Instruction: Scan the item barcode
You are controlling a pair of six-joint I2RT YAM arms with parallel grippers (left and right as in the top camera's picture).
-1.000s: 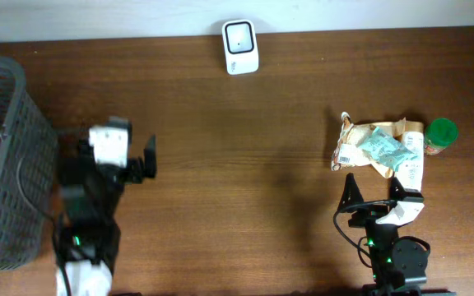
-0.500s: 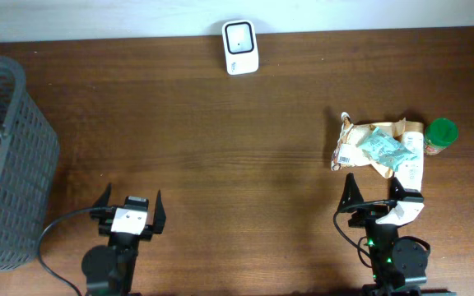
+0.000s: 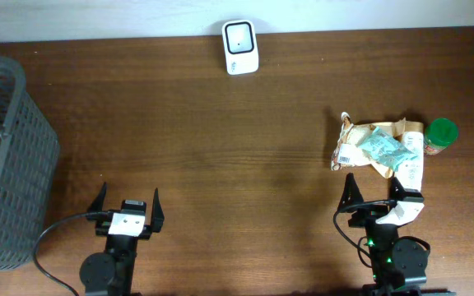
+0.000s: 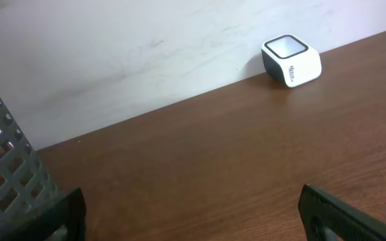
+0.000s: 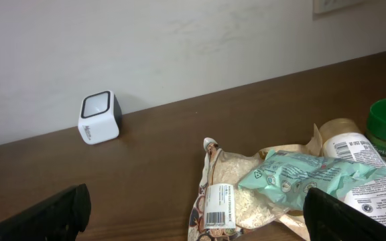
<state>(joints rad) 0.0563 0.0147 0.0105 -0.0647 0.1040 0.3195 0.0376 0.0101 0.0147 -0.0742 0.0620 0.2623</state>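
Left gripper (image 3: pixel 127 201) and right gripper (image 3: pixel 374 191) both gape wide, holding nothing; the right one sits just beside the rice packet (image 3: pixel 352 148), well apart from the white barcode scanner (image 3: pixel 240 47).

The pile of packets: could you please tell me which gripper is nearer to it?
Right. The right gripper sits just short of the pile of packets, not touching; the left gripper is across the table, near the basket.

Mock shop checkout: scanner (image 3: pixel 240 47), basket (image 3: pixel 25 140), packaged groceries (image 3: pixel 383 148)
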